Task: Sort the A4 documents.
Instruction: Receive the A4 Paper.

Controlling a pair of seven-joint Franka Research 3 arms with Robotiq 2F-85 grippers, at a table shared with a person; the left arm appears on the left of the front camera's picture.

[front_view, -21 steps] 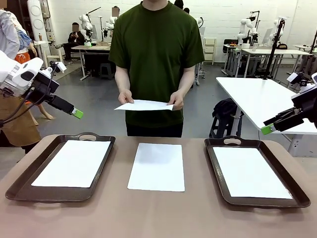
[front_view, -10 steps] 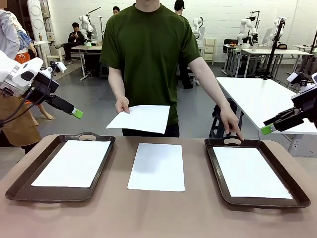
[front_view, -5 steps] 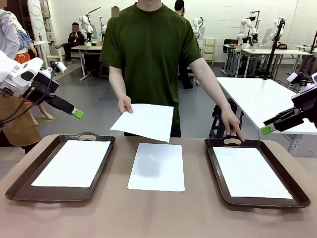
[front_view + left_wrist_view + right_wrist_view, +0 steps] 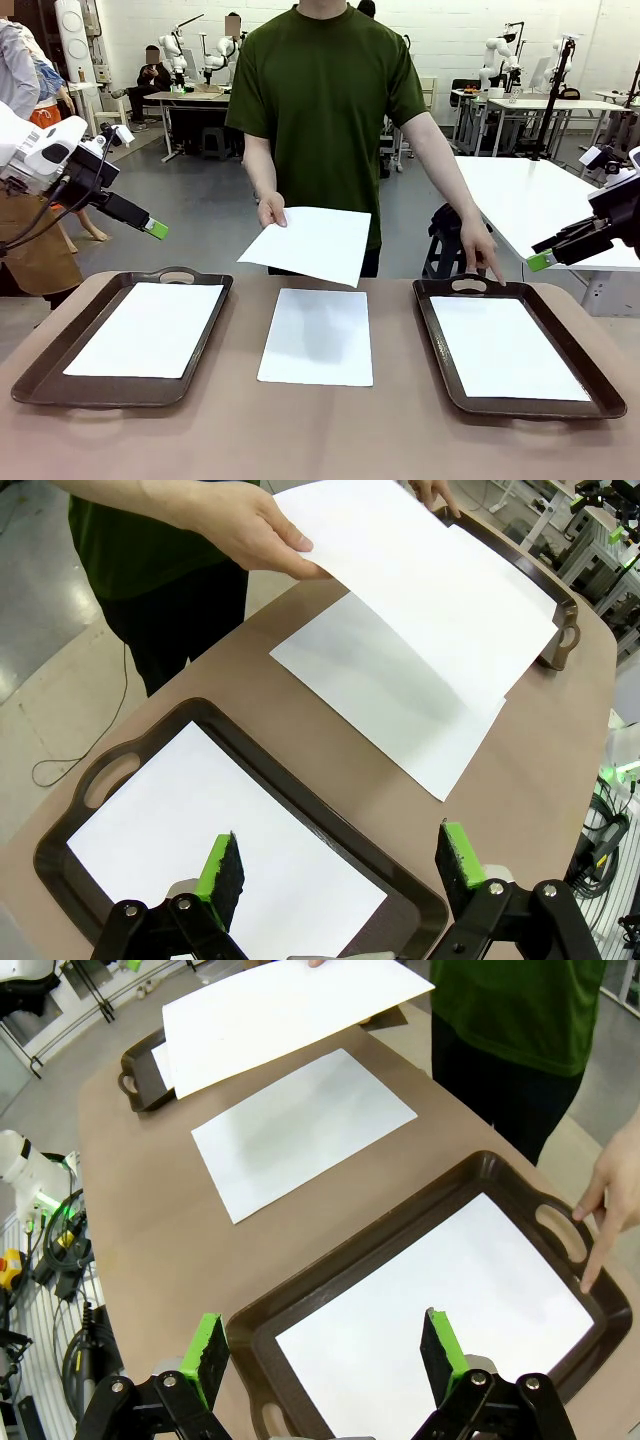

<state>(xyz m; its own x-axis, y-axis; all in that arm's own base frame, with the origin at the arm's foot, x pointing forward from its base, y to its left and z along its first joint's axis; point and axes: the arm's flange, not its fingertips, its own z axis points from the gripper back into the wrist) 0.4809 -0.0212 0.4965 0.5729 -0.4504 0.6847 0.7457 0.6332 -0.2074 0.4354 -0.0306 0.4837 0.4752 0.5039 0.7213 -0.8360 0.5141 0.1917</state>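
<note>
Above the tabletop, the wrist views show what the front view hides: left pincer and right pincer gape wide, empty. Left tray holds one A4 document, right tray a second document. A third document lies flat between them, edges clear of both; a person's hand holds a fourth document above it.

The left arm is white, trailing black cables. The left gripper and right gripper are black with green pads (pale screws at the joints). The person wears a dark green short-sleeved T-shirt and black trousers.
</note>
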